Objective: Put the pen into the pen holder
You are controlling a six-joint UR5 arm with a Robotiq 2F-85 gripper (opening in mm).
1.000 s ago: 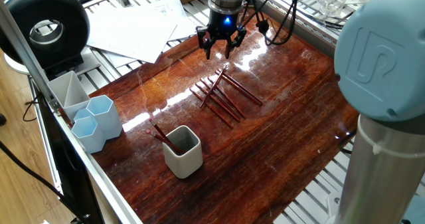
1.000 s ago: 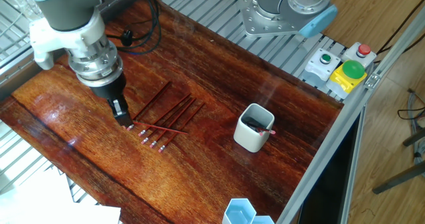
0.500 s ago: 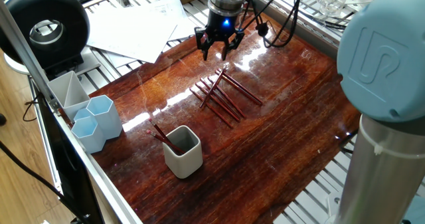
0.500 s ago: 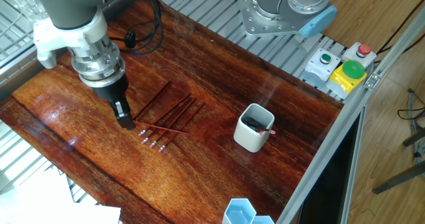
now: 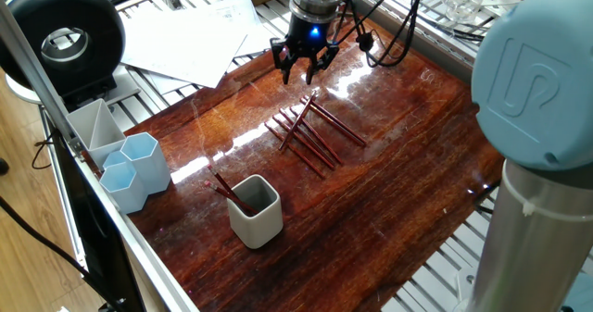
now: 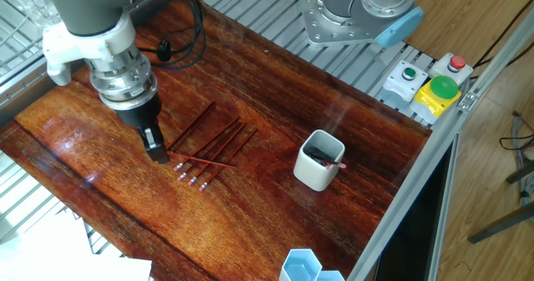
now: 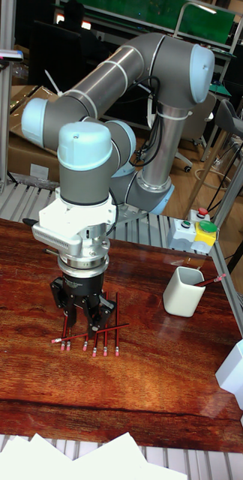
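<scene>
Several dark red pens (image 5: 313, 136) lie side by side on the wooden table, and one more pen (image 6: 205, 161) lies across them. My gripper (image 5: 304, 73) hangs open just above the table at the far end of the pile, with nothing between its fingers. From the other fixed view the gripper (image 6: 159, 154) sits over the pens' eraser ends. The tall fixed view shows the gripper (image 7: 82, 321) spread above the pens (image 7: 91, 336). The off-white pen holder (image 5: 260, 227) stands nearer the front edge with pens (image 5: 222, 188) leaning out of it; it is also visible as the pen holder (image 6: 313, 174) and the pen holder (image 7: 180, 297).
Two pale blue hexagonal cups (image 5: 137, 167) and a grey compartment tray (image 5: 91, 125) stand at the table's left edge. Loose paper sheets (image 5: 190, 36) lie beyond the far edge. A button box (image 6: 430, 85) sits by the arm's base (image 6: 355, 14).
The gripper has shifted slightly sideways, still open. The pens and the pen holder have not moved.
</scene>
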